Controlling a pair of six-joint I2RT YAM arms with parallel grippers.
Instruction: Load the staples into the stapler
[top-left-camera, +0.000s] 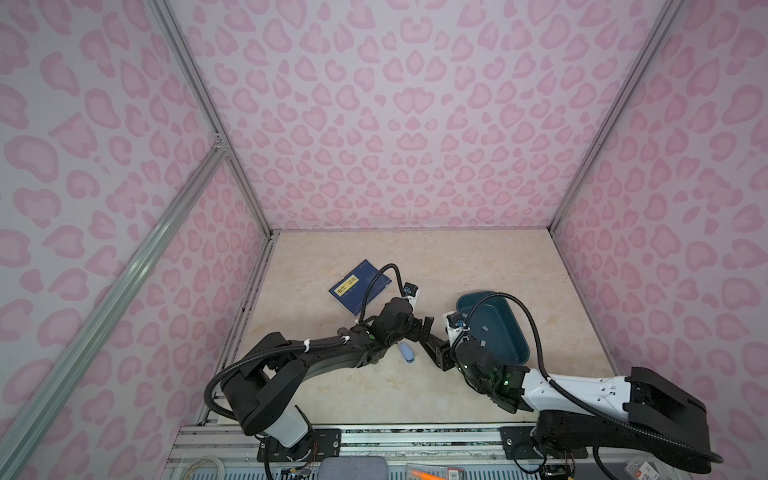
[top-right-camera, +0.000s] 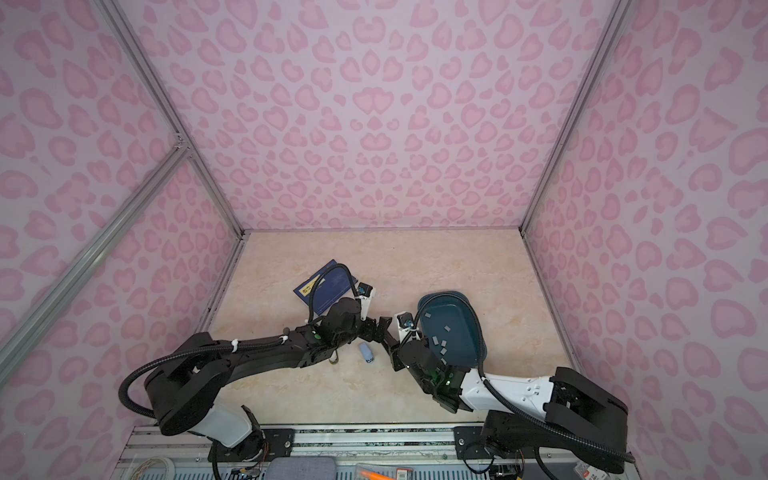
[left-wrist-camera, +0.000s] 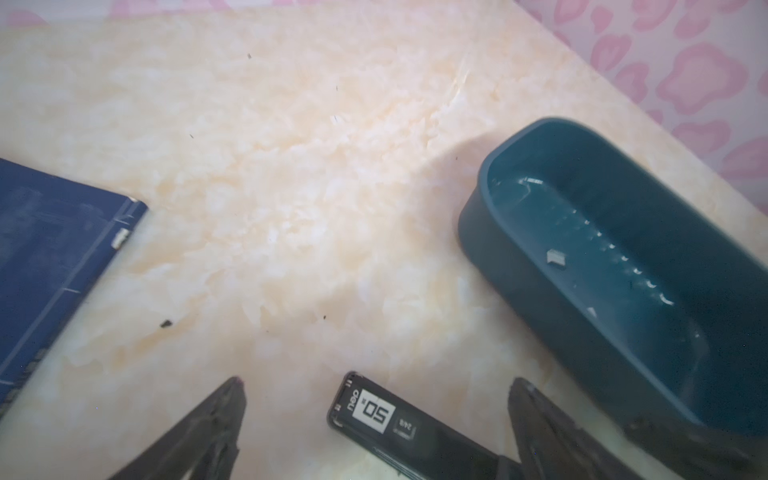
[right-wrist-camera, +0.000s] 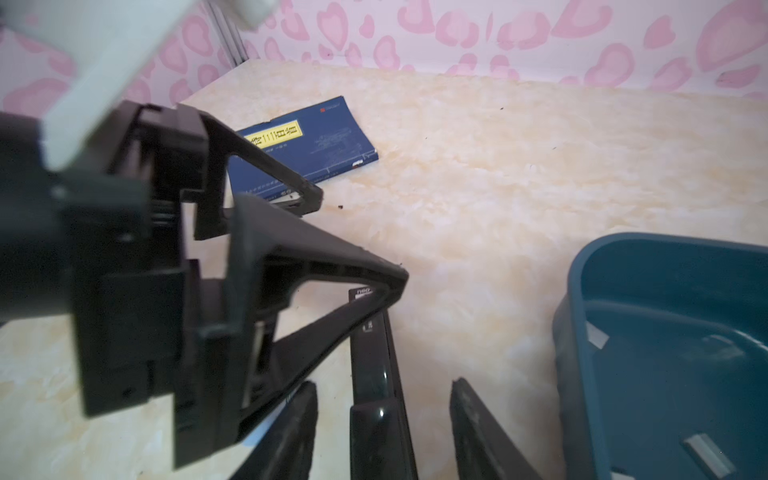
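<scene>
The stapler (left-wrist-camera: 382, 419) is cut off by the frame edge in the left wrist view. The staples (top-left-camera: 484, 328), lower right of centre in a top view, are partly hidden behind the right arm (top-left-camera: 473, 358).

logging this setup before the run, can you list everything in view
stapler: one, black, between both grippers' fingers
staples: several strips, grey, in the tray
tray: one, teal, right part of the table
book: one, dark blue with a yellow label, left of the tray
small object: one, light blue, on the table between the arms
table: one, beige marble
left gripper: black, open
right gripper: black, open
</scene>
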